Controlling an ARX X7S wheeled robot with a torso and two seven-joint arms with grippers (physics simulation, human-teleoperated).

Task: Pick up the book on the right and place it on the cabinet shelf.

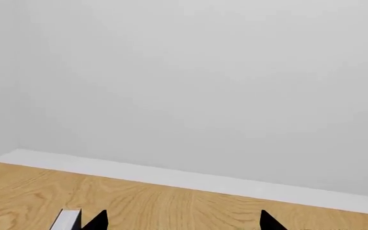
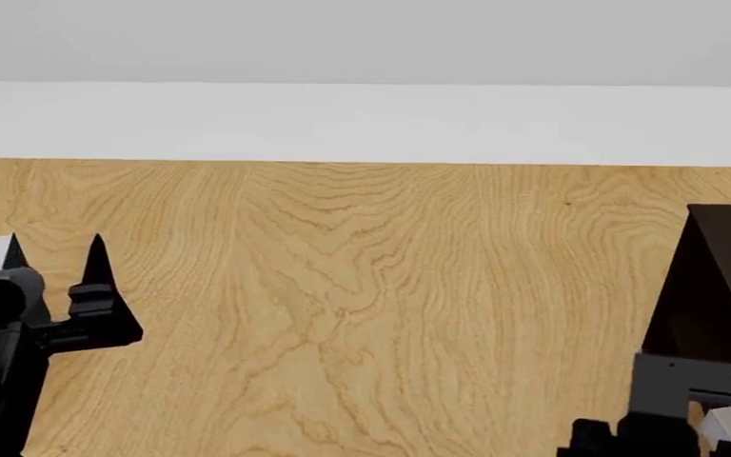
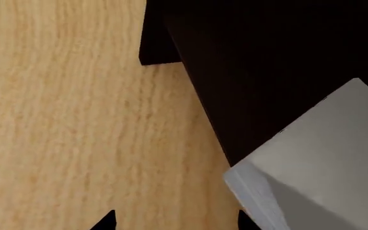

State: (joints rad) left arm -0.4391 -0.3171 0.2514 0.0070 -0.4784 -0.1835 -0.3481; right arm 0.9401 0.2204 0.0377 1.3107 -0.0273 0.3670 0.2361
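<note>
Right end effector (image 3: 174, 221) spread open, tips cropped; matte grey book (image 3: 325, 158) overlaps the flat near-black cabinet shelf (image 3: 260, 57). Left end effector (image 2: 46, 249) open above wood-grain floor (image 2: 365, 305).

Floor (image 2: 365, 314): light oak, swirling grain. Wall (image 1: 197, 81): pale grey; skirting (image 2: 365, 122) white. Cabinet (image 3: 267, 62): near-black brown. Book (image 3: 325, 158) against cabinet: light grey cover, page edge apparently white. Both grippers' jaws black.

A light oak-grain wooden floor (image 2: 365, 305) is bounded at the far side by a white skirting board (image 2: 365, 122). A very dark brown cabinet (image 2: 721, 286) is stood directly on the floor at the right. A grey book (image 3: 325, 163) is seen against the cabinet; its support cannot be determined.
</note>
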